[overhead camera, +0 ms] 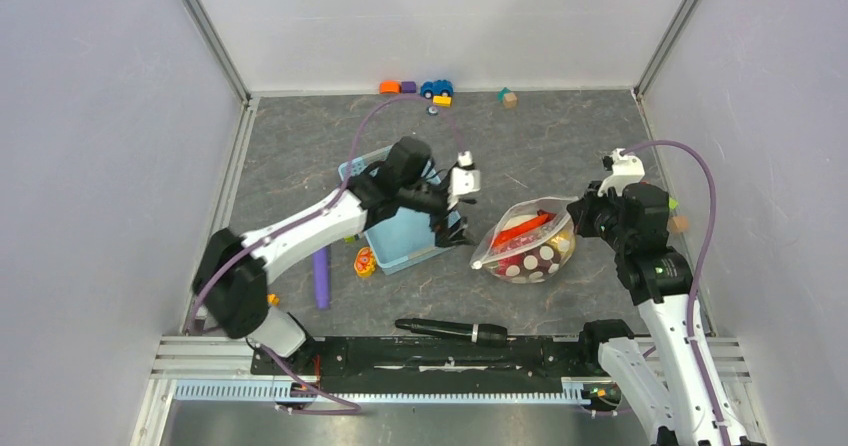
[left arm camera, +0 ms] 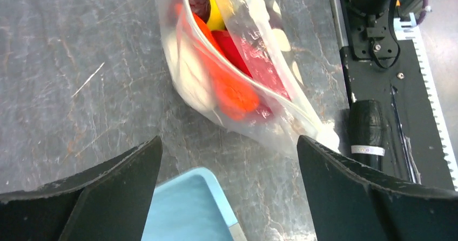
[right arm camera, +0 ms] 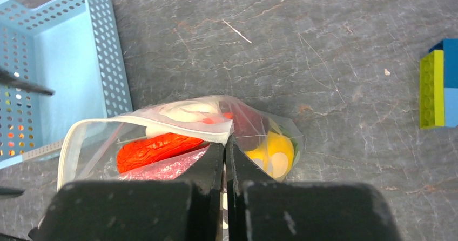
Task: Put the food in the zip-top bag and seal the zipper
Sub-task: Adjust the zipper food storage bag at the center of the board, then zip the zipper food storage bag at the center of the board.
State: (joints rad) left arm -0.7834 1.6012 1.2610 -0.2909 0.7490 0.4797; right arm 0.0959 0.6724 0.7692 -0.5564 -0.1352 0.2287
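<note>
— Across the overhead view, how are the arms posed?

— The left arm is stretched from the lower left toward the centre. The left gripper point(overhead camera: 455, 228) hangs over the right-hand corner of the light-blue basket point(overhead camera: 395, 241), jaws spread and nothing held. The right arm is folded upright at the right. The right gripper point(overhead camera: 585, 221) is set against the right end of the zip-top bag point(overhead camera: 528, 254), which lies just right of centre with the food point(overhead camera: 520, 230) inside.

— What room is left?

— Only a narrow strip of table is left between basket and bag. Bare table runs above the bag to the far wall. A black tool point(overhead camera: 450, 328) lies below, near the rail.

— And from the left wrist?

— The left gripper point(left arm camera: 228, 144) is seen released, over the table and the basket's corner at the bottom. The zip-top bag point(left arm camera: 186, 84) lies at upper centre, apart from both fingers. An orange piece point(left arm camera: 229, 92), a yellow round point(left arm camera: 216, 17) and a maroon piece point(left arm camera: 197, 0) are seen through it. The black tool point(left arm camera: 366, 127) lies at the right.

— From the right wrist?

— The right gripper point(right arm camera: 226, 154) is clenched on the upper edge of the bag. The zipper point(right arm camera: 64, 154) curves down the left side, the mouth parted there. The basket wall point(right arm camera: 110, 73) stands at upper left, beside the bag. Building blocks point(right arm camera: 436, 89) sit at the right edge, well apart, with bare table between.
</note>
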